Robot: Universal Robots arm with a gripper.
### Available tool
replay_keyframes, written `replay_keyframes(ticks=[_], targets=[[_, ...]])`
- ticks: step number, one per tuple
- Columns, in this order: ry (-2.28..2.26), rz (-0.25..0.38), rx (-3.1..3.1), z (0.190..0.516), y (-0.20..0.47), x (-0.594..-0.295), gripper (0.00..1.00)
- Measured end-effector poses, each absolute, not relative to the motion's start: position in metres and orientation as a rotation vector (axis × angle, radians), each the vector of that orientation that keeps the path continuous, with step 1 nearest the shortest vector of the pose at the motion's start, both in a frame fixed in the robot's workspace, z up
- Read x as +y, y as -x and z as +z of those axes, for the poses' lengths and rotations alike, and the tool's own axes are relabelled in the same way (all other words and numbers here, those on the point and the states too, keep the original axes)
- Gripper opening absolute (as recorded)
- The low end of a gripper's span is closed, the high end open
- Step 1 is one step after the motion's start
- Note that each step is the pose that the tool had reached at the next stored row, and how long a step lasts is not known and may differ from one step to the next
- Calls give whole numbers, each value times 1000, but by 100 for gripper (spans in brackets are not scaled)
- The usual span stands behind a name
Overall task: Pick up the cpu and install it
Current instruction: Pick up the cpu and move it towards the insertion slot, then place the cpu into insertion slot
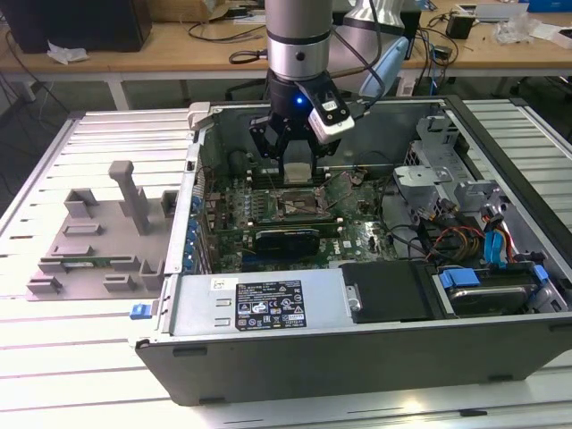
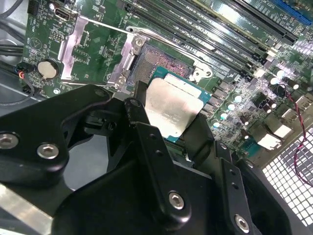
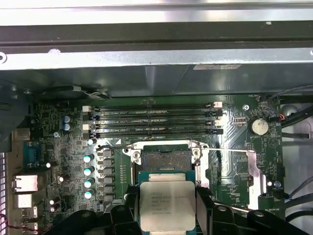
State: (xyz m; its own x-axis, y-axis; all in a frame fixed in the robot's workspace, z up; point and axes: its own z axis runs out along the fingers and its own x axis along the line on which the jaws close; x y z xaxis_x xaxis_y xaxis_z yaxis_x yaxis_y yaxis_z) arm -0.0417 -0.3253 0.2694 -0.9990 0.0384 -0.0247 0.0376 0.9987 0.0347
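The gripper point(image 1: 298, 172) is clamped on the cpu point(image 3: 167, 205), pinching it by two opposite edges. It holds the cpu just above the open socket point(image 3: 165, 160), not yet centred over it. Note two risks. If you lower the cpu misaligned or tilted, it may damage the socket. Because the grip is on the edges alone, the cpu may slip.

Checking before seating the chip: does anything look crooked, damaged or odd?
Nothing stands out. The black gripper holds the flat silver-grey square cpu with edges parallel to the dark empty square socket, whose metal frame is swung open.
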Motion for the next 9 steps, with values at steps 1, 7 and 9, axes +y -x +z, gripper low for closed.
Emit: replay_keyframes(ticks=[1,7,9], targets=[[-59,53,3115,269,42,-325,55],[-59,53,3115,269,42,-325,55],[-59,53,3115,269,42,-325,55]])
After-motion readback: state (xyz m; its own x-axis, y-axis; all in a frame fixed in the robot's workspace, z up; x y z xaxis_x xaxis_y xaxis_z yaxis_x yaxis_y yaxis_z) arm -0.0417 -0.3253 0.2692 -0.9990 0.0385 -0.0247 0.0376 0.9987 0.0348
